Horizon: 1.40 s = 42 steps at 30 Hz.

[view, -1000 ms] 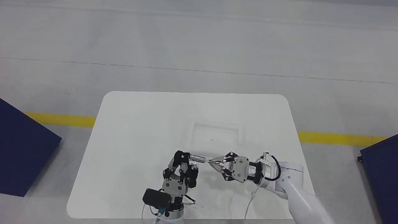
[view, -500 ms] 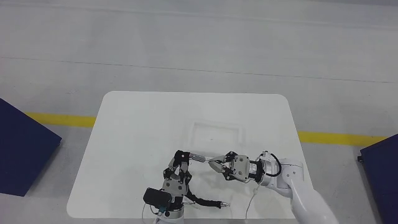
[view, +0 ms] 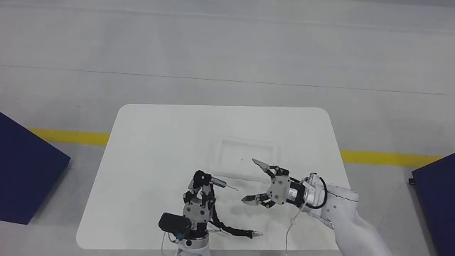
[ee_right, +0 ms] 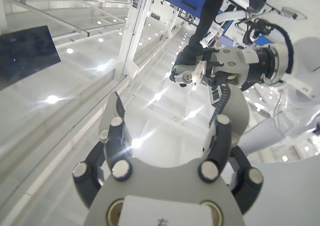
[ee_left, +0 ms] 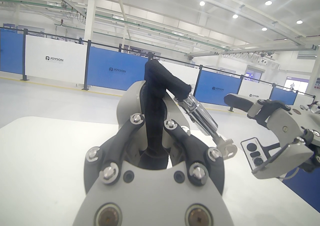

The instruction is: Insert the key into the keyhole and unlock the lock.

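Observation:
My left gripper (view: 202,183) is held well above the front of the white table (view: 142,149), its grey fingers (ee_left: 160,79) shut on the black sleeve of a silver cylinder lock (ee_left: 200,114). The key (ee_left: 226,148) sticks out of the lock's end, pointing at the right gripper. In the right wrist view the lock's face (ee_right: 185,77) and the key's head (ee_right: 200,72) show end-on. My right gripper (view: 254,182) stands open a short way off from the key, touching nothing. Its own fingers (ee_right: 117,107) are spread wide with nothing between them.
A faint square outline (view: 245,153) marks the table's middle, just beyond both grippers. The lock's long black sleeve hangs from the left gripper. Blue panels (view: 21,171) stand on the floor to either side of the table.
The right gripper, earlier pinched on the key at the lock, has let go, spread open and drawn back a little. The left gripper with the lock has shifted slightly to the left.

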Tool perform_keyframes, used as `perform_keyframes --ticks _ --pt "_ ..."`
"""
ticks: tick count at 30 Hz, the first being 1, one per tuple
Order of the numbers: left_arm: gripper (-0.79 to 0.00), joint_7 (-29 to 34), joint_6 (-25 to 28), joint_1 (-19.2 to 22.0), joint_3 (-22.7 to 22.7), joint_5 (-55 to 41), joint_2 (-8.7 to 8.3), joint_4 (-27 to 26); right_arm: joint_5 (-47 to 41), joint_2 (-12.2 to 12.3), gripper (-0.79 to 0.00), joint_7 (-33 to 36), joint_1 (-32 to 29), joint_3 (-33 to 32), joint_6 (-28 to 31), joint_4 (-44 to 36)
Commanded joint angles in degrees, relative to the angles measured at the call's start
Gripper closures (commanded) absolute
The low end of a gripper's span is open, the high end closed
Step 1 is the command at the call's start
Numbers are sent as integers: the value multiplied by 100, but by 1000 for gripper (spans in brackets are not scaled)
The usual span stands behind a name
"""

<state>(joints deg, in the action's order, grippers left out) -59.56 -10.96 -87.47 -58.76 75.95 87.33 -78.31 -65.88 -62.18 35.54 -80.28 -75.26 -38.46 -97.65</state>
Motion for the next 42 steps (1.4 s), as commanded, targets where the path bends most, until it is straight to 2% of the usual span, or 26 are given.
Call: perform_keyframes --ticks 1,6,15,20,24,27,32,37,42 --pt "0 5 4 4 -24 -66 6 8 621 35 -785 362 -76 -64 675 0" --pt "0 16 13 20 -62 -188 21 47 1623 93 -785 998 -240 -197 2042 103" --pt "0 92 48 69 -57 -405 65 214 2717 127 -785 1695 -355 -274 3959 206" --pt "0 104 30 107 -91 -554 90 311 2745 127 -785 1711 -357 -270 4010 216" --pt "0 117 -139 121 -201 -761 113 124 2745 127 -785 1711 -357 -270 4010 216" --pt "0 278 -195 129 -340 -540 79 -212 2745 127 -785 1711 -357 -270 4010 216" --pt "0 706 -235 136 -855 -81 -34 -949 2745 127 -785 1711 -357 -270 4010 216" --pt "0 1221 -84 449 -1365 249 -122 -1391 2745 127 -785 1711 -357 -270 4010 216" --pt "0 1547 -5 941 -1664 378 -154 -1415 2745 127 -785 1711 -357 -270 4010 216"
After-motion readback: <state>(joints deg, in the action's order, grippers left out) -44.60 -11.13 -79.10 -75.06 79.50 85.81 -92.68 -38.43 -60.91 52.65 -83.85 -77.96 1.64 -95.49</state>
